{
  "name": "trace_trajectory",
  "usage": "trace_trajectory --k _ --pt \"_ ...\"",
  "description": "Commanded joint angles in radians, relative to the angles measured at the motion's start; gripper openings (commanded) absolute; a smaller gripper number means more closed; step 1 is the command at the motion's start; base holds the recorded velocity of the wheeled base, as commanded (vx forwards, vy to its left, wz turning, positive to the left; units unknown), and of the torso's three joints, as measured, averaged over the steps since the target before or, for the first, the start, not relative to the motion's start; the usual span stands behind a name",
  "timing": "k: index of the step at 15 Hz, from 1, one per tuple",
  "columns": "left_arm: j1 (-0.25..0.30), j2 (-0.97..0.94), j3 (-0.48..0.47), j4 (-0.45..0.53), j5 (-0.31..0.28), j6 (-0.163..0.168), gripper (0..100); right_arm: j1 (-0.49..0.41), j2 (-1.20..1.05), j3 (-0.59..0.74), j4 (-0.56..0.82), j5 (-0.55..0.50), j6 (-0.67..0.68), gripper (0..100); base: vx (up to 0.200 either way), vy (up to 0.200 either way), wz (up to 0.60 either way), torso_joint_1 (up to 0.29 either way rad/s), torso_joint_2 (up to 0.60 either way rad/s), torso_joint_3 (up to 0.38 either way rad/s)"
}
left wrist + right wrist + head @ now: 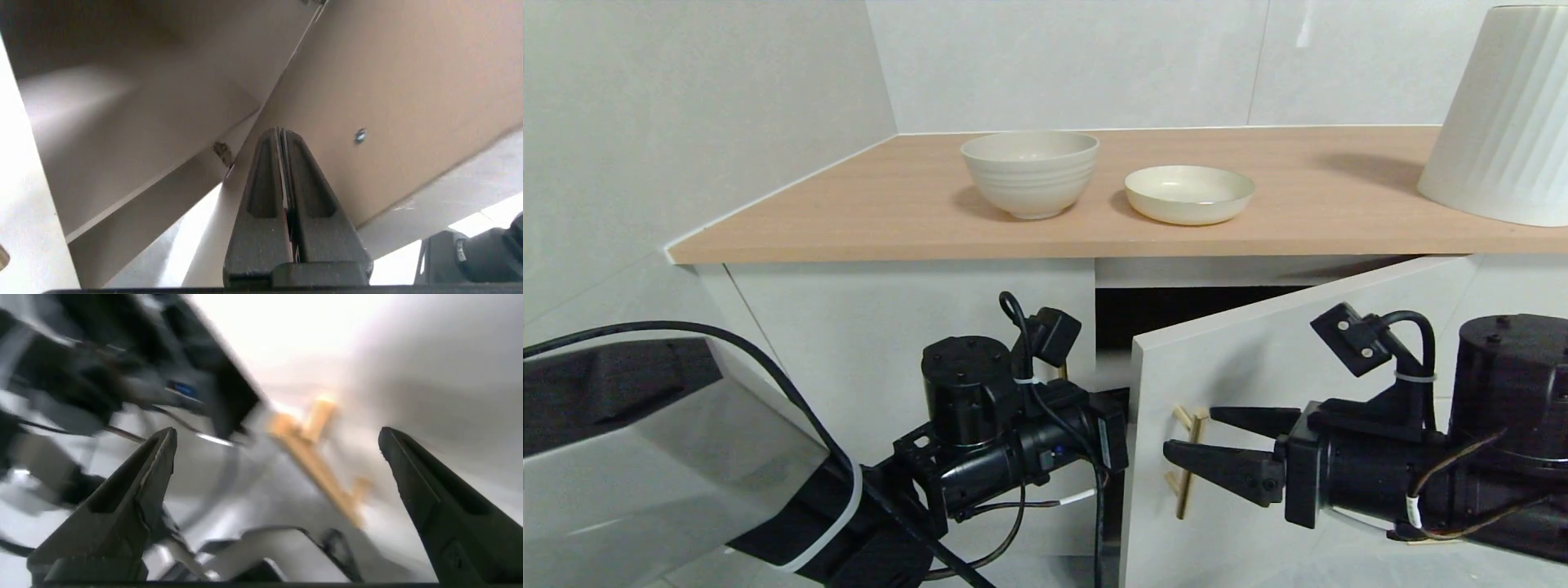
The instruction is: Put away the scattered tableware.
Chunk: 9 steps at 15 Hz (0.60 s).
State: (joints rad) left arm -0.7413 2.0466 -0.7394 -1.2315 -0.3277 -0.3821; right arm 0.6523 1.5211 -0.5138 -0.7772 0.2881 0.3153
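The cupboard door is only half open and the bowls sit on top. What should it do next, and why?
Probably push the cabinet door wider with the shut left gripper, which sits in the gap behind it. The opening looks too narrow for the bowl and shallow dish on the counter.

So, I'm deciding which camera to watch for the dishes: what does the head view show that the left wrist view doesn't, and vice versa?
Head view adds a deep bowl and a shallow dish side by side on the wooden counter, plus a lampshade. Left wrist view adds the tip of the left gripper, jaws shut, by the inner side of the cabinet door, with a screw. Shared: that partly open door.
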Motion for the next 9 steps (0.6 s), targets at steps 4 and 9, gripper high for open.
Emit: trace_trajectory --k 4,9 --pt "-0.001 -0.051 0.018 0.009 -0.004 0.014 0 -0.031 -0.263 -0.02 0.346 -0.044 -0.085 100 0.0 0.0 0.0 0.0 0.0 0.0" --pt "-0.003 -0.039 0.025 0.038 -0.004 0.043 0 -0.028 -0.343 -0.025 0.446 -0.044 -0.078 100 0.0 0.0 0.0 0.0 0.0 0.0"
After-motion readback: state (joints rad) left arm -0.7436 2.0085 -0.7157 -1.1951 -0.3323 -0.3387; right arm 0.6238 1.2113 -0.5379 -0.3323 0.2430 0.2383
